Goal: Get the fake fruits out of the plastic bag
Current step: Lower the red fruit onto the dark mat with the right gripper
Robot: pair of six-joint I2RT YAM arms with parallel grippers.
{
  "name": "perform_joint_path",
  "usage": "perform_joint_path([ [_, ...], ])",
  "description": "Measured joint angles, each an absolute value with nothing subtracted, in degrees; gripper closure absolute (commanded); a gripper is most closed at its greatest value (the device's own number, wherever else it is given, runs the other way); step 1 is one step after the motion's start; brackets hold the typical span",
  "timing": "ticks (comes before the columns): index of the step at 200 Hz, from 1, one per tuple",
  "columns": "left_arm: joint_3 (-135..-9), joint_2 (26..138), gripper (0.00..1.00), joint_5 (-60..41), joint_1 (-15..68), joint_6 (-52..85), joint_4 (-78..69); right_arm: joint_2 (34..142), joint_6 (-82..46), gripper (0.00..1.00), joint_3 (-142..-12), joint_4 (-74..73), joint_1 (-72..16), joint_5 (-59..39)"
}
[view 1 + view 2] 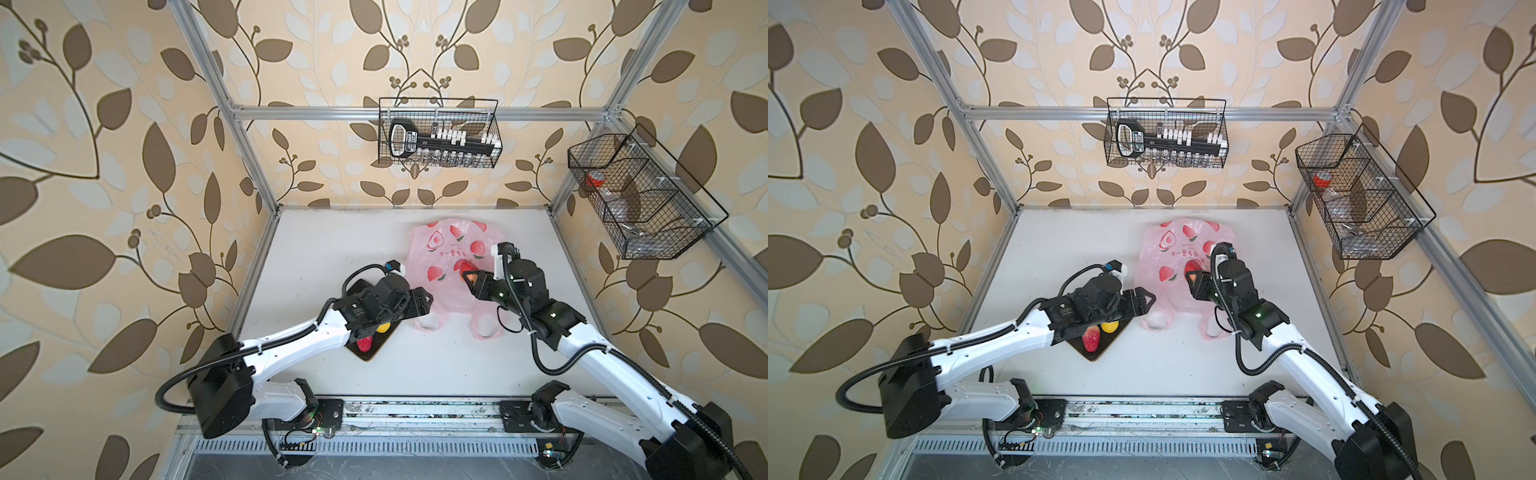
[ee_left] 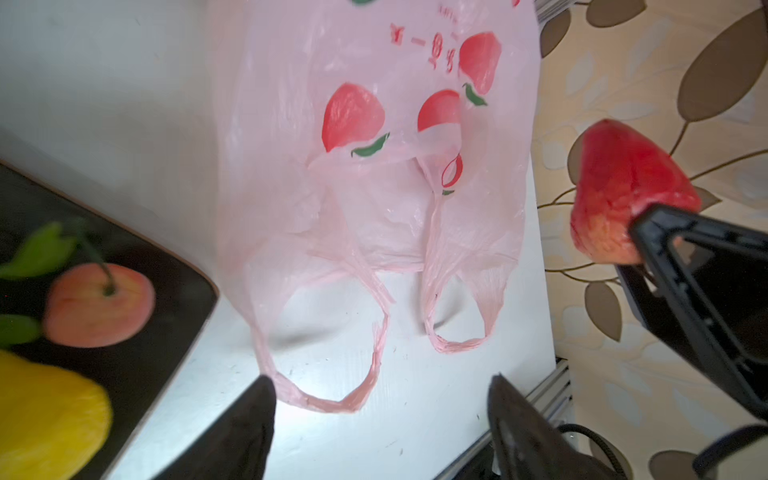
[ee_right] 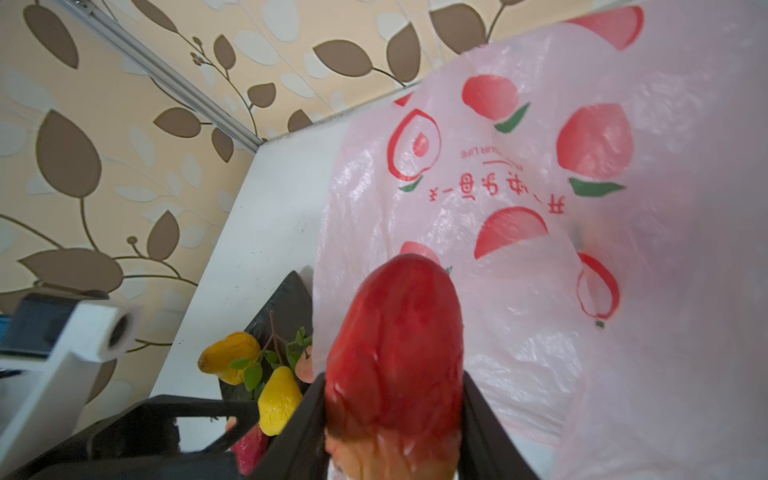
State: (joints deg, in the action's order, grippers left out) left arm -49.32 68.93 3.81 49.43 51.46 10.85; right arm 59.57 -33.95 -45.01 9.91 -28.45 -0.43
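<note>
The pink plastic bag lies flat on the white table, its two loop handles toward the arms. My right gripper is shut on a red fruit and holds it above the bag. My left gripper stands open and empty over the bag's left handle. On the dark mat lie another red fruit, a yellow lemon and a small peach; the left arm hides part of the mat.
A wire basket hangs on the back rail and another wire basket on the right frame. Aluminium posts edge the table at left and right. The arm bases sit on a rail at the front.
</note>
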Motion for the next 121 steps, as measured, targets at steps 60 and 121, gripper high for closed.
perform_joint_path([
  [60, -54.57, 48.86, 0.09, 23.99, 44.21, 48.51, 30.52, 80.58, -28.71, 0.57, -59.96, 7.86, -44.18, 0.3],
  [121, -54.13, 37.06, 0.09, 37.85, 43.44, 50.59, 44.53, 103.07, -25.78, 0.57, -76.64, 7.53, -54.46, 1.98],
])
